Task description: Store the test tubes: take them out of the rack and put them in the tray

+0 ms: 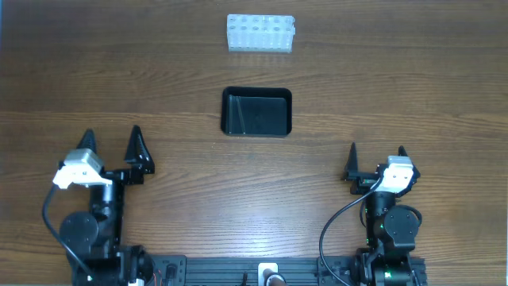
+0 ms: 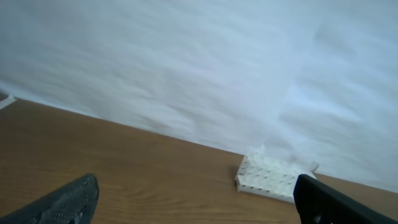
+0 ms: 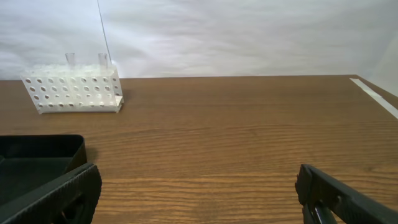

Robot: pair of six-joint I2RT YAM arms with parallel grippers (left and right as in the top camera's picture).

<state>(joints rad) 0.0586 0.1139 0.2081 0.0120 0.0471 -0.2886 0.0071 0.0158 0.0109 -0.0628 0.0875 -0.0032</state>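
Two test tubes poke up from the rack at twelve o'clock, just beyond the tray, and with my left gripper and right gripper both splayed empty, I'd descend plumb over one tube, pinch gently below its lip and lift straight.
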